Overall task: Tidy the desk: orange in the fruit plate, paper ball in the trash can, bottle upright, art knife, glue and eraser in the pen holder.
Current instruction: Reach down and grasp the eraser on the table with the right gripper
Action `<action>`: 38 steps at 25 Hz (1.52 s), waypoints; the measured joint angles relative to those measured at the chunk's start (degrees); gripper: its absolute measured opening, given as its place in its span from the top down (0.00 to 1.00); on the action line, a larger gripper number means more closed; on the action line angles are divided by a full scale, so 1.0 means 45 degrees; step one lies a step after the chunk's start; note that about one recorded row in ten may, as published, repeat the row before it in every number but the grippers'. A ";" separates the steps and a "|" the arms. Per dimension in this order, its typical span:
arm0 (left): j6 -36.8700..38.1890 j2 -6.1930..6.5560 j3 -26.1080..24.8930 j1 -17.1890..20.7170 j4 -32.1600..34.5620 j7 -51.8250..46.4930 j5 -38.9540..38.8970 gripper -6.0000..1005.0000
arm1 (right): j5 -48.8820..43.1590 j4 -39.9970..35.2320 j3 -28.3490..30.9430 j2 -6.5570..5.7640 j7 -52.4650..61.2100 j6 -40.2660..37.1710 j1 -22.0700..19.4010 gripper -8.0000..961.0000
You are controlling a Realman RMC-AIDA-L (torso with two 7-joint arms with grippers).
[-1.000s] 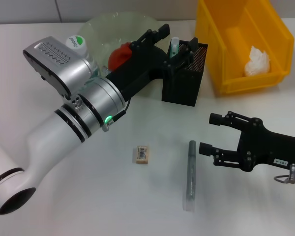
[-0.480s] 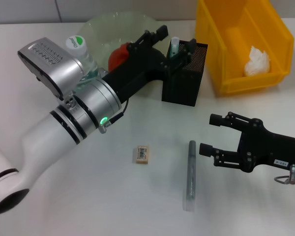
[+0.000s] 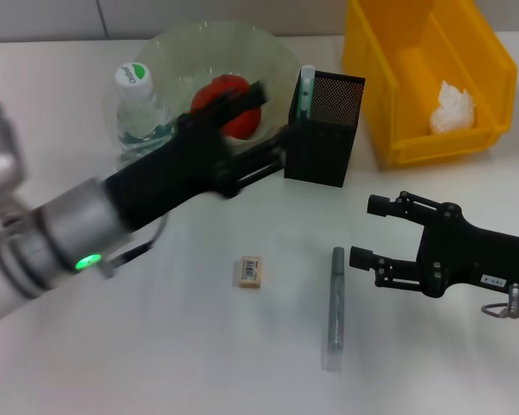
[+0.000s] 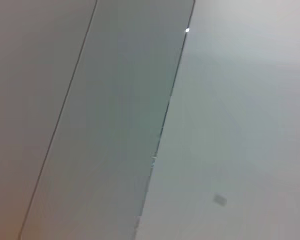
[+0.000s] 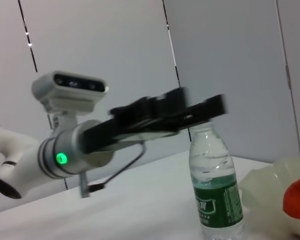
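— Where are the jaws?
— Left gripper, blurred, looks open and empty, at nine o'clock of the pen holder. Right gripper jaws spread, empty, beside the art knife.
— The eraser?
— On the table.

Looks like a lab or test room set up as an office desk: bare white counter, plain grey panelled walls behind, stationery holder, yellow bin, robot arms working.
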 joint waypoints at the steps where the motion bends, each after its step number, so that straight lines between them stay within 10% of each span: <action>1: 0.1390 0.0003 0.0049 0.0529 0.1235 -0.0948 0.0520 0.20 | 0.0008 -0.0006 0.0001 0.0000 0.0000 0.0001 0.0016 0.18; 12: 0.4872 0.0313 0.1891 0.2442 0.5623 -0.1969 0.1369 0.20 | 0.0054 -0.0158 0.0031 -0.0018 0.0099 0.0000 0.0356 0.18; 19: 0.4849 0.0782 0.2876 0.2990 0.6324 -0.1777 0.1376 0.20 | 0.0131 -0.0418 -0.0044 -0.0050 0.0455 0.0105 0.0546 0.18; 38: 0.4663 0.0757 0.3370 0.3267 0.6550 -0.0789 0.1392 0.20 | 0.0131 -0.0318 -0.0118 0.0000 0.0878 0.0655 0.0934 0.19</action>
